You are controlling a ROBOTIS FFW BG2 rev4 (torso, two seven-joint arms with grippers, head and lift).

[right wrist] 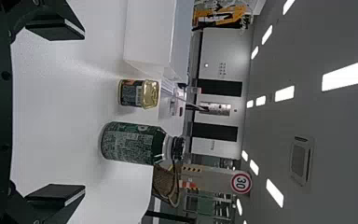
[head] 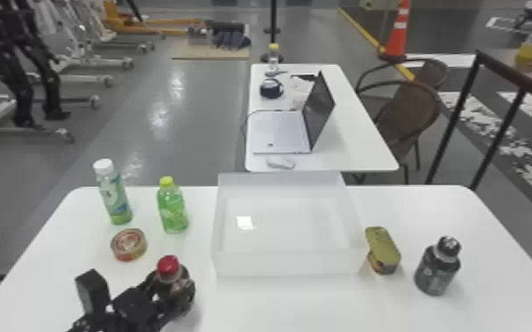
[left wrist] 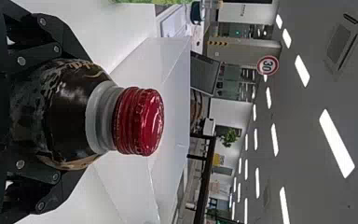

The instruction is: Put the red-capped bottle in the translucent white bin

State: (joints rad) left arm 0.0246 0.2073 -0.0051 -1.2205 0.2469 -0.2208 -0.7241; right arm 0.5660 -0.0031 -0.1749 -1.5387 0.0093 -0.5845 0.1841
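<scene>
At the near left of the worktop [head: 305,304], our left gripper [head: 170,290] clamps the red-capped bottle [head: 168,265]; our right gripper [right wrist: 83,111] is open

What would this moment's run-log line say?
left tool: closed on red-capped bottle | bottle: upright, outside bin, left of it in head view | right tool: open, empty | placing: not done

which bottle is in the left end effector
The dark red-capped plastic bottle, held between the fingers of the left end effector; the green white-capped bottle, green yellow-capped bottle and dark black-capped bottle stand apart from it.
</scene>
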